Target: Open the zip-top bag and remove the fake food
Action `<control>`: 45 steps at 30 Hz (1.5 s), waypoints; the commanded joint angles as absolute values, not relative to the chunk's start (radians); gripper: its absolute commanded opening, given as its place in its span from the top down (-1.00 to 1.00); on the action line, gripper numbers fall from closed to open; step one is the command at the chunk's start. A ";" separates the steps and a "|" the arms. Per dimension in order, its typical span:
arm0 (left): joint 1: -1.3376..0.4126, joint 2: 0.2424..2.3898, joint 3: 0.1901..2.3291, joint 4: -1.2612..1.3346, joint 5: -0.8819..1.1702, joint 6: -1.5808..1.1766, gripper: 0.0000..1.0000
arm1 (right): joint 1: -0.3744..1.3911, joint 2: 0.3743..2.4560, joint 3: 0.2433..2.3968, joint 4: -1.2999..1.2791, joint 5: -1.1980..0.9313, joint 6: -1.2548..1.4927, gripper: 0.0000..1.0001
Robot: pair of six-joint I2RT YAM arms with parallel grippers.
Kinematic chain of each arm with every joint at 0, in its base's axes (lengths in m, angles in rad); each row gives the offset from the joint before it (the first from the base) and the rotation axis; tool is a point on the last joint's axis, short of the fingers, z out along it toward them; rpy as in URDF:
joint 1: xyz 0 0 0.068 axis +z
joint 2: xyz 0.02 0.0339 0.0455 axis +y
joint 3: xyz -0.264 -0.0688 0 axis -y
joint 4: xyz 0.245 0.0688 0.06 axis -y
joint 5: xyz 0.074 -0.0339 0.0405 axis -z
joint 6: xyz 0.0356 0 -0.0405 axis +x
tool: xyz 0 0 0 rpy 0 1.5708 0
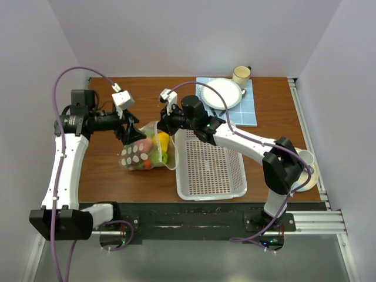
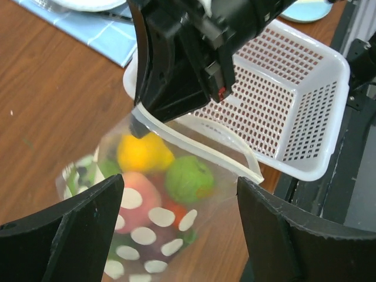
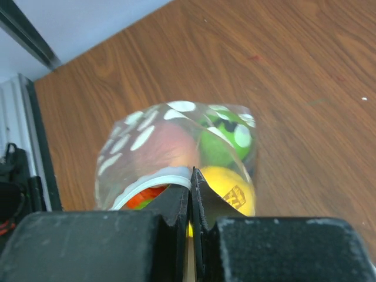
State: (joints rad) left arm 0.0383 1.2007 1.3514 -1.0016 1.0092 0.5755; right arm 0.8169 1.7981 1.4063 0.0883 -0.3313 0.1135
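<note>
Right claw (image 3: 191,176) is clamped tight on the white rim of the zip-top bag (image 2: 154,226), its two dark fingers meeting with only the thin strip of plastic between them. On my right wrist feed the bag bulges out just beyond the tips. Left claw (image 2: 179,181) stands wide apart and grips nothing. On my left wrist feed its fingers (image 2: 82,223) frame the bag from either side without touching it, and I look into the mouth.

The mouth gapes partway, with the rim drawn into a loop running from the right claw's pinch toward the white basket (image 1: 211,194). From overhead I see the bag resting on the brown table (image 1: 106,176) between the two claws, just beside the basket's left wall. Whether it touches that wall I cannot tell.

The fake food (image 1: 154,154) is inside the bag. I make out a yellow piece (image 2: 144,154) next to the pinched rim, a green apple (image 2: 188,178) beside it, a pink-red piece (image 2: 140,189) under the white dots, and something orange (image 3: 140,198) low at the rim. Anything more I cannot separate through the printed plastic.

At the far side of the table a white plate (image 1: 222,93) lies on a blue checked cloth (image 1: 248,113), with a mug (image 1: 241,74) just behind it. Another cup (image 1: 305,157) sits at the right edge, partly hidden by the right arm
</note>
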 commanded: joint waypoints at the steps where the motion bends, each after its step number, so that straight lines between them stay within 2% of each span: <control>1: 0.008 1.091 1.261 -0.792 0.890 0.407 -0.69 | 0.860 1.830 1.529 0.101 -0.290 0.153 1.00; 3: -0.026 1.074 1.249 -0.729 0.825 0.330 -0.76 | 0.903 1.876 1.665 0.003 -0.214 0.135 1.00; 4: -0.034 1.071 1.252 -0.723 0.812 0.319 -0.86 | 0.931 1.934 1.724 -0.049 -0.186 0.127 1.00; 5: -0.047 1.066 1.249 -0.701 0.770 0.286 -0.89 | 0.943 1.959 1.832 -0.125 -0.131 0.124 1.00; 8: -0.049 1.029 1.233 -0.658 0.682 0.244 -0.97 | 0.971 2.028 1.963 -0.187 -0.071 0.123 1.00; 15: -0.048 0.934 1.115 -0.523 0.324 0.225 -1.00 | 0.985 2.114 2.092 -0.230 0.046 0.129 1.00; 19: -0.048 0.965 1.098 -0.503 0.272 0.236 -1.00 | 0.985 2.233 2.273 -0.271 0.078 0.143 1.00; 21: -0.041 0.995 1.100 -0.479 0.219 0.235 -1.00 | 0.983 2.299 2.437 -0.320 0.080 0.172 1.00; 23: 0.000 1.015 1.111 -0.472 0.273 0.227 -0.99 | 0.985 2.347 2.497 -0.299 0.115 0.184 1.00; 26: 0.078 1.042 1.114 -0.480 0.328 0.230 -0.97 | 0.985 2.300 2.389 -0.218 0.155 0.199 1.00; 32: 0.113 1.055 1.058 -0.494 0.370 0.275 -0.94 | 0.983 2.182 2.169 -0.163 0.175 0.172 1.00; 36: 0.112 1.066 1.039 -0.538 0.457 0.265 -0.89 | 0.985 2.155 2.122 -0.170 0.192 0.158 1.00; 40: 0.104 1.039 0.945 -0.512 0.440 0.268 -0.89 | 0.985 2.118 2.066 -0.166 0.195 0.155 1.00; 45: 0.083 1.010 1.023 -0.594 0.578 0.216 -0.91 | 0.986 2.125 2.080 -0.182 0.189 0.158 1.00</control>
State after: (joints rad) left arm 0.0990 1.0622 0.9520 -0.5735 0.4519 0.2497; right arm 0.9829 2.1757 2.0651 -0.2134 0.1703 0.1638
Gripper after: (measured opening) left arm 0.944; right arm 0.014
